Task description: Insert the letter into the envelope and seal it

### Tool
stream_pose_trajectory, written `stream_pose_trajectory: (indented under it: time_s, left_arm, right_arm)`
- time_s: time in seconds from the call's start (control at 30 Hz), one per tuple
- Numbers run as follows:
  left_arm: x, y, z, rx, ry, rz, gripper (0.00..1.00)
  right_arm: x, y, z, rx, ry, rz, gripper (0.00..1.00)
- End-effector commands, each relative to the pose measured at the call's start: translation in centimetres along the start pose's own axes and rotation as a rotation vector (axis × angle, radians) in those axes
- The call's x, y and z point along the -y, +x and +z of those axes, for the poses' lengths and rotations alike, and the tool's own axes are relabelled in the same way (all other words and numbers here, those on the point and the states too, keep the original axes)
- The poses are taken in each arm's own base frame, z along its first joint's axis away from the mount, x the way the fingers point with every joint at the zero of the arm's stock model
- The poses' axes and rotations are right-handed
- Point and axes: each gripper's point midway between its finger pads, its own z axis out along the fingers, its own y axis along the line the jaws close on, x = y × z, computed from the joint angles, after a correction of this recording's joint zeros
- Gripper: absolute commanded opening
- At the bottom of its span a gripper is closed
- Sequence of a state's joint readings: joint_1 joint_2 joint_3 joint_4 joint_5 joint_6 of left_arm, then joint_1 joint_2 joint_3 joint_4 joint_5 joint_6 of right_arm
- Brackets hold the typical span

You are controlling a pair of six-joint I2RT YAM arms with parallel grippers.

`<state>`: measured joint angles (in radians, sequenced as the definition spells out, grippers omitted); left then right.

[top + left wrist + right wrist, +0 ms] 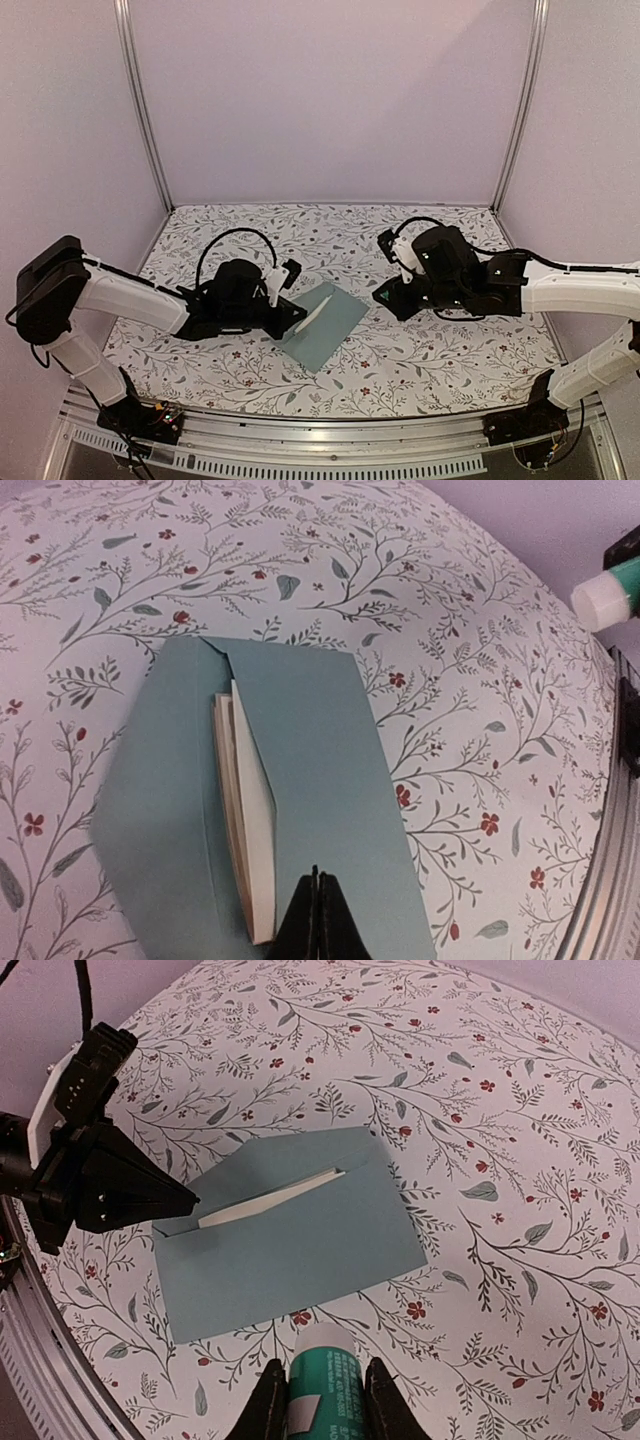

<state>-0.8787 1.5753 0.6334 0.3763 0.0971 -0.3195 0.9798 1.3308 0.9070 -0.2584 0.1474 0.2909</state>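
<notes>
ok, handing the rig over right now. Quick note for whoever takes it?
Left gripper: shut, tips at the end of the letter; can't tell whether it pinches paper.
Right gripper: shut on the glue stick, held off to the side, clear of the envelope.
Envelope: flat on the table, flap open.
Done: folded letter mostly inside, with a cream edge showing at the mouth.
Left to do: seat the letter fully, glue the flap, close and press it.
</notes>
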Motion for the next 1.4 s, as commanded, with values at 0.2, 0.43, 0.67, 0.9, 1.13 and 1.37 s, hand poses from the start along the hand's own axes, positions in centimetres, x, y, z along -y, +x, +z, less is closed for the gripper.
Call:
stream_pose_trajectory:
  time_s: [0.2, 0.43, 0.67, 0.9, 1.13, 1.37]
  left_arm:
    - [-0.4, 3.5, 1.3, -0.159, 0.015, -0.037, 0.00]
    - [-0.4, 4.4, 1.6, -0.188, 0.033, -0.041, 0.00]
    - [-0.9, 5.0, 2.4, -0.201, 0.029, -0.046, 0.00]
    - [-2.4, 5.7, 2.7, -0.219, -0.028, -0.065, 0.00]
    - [-3.2, 6.1, 2.4, -0.226, -0.050, -0.077, 0.00]
    - [-3.8, 6.4, 2.4, -0.230, -0.060, -0.084, 0.00]
  right_arm:
    - [-0.6, -1.8, 0.2, 0.004, -0.010, 0.003, 0.00]
    - [-2.0, -2.4, 2.3, -0.032, -0.052, -0.042, 0.00]
    - [-2.4, -2.4, 4.2, -0.061, -0.081, -0.059, 0.00]
    - [-4.4, -2.3, 6.5, -0.097, -0.170, -0.062, 0.00]
    - [-6.1, -1.4, 10.2, -0.158, -0.243, -0.057, 0.00]
    - [-6.6, 0.9, 13.4, -0.228, -0.267, -0.040, 0.00]
